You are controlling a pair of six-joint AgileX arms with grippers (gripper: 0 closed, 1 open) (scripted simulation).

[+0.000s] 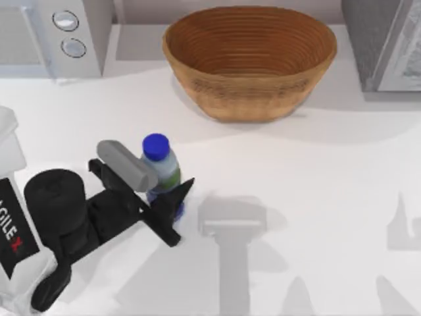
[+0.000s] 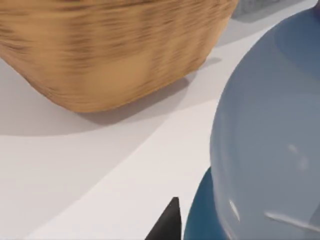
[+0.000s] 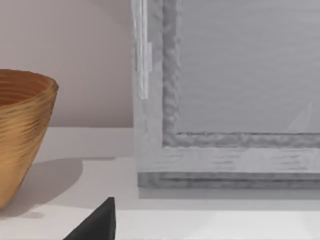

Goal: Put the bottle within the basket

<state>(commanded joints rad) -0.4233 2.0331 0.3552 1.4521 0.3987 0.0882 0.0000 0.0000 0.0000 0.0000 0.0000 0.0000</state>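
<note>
The bottle (image 1: 162, 172), clear with a blue cap and a green-and-blue label, stands upright left of the table's centre. My left gripper (image 1: 164, 187) reaches in from the lower left and is shut on the bottle; one black finger (image 1: 180, 192) presses its right side. In the left wrist view the bottle (image 2: 270, 150) looms very close beside a black fingertip (image 2: 169, 222). The brown woven basket (image 1: 250, 62) sits at the back centre, well beyond the bottle, and its wall also shows as the basket (image 2: 115, 50) and the basket (image 3: 22, 135). A dark tip of my right gripper (image 3: 97, 225) points toward the back right.
A grey appliance with two round knobs (image 1: 56, 33) stands at the back left. A grey framed cabinet (image 1: 385, 46) fills the back right corner and, as the cabinet (image 3: 225, 100), faces the right wrist. White tabletop (image 1: 296, 184) lies between bottle and basket.
</note>
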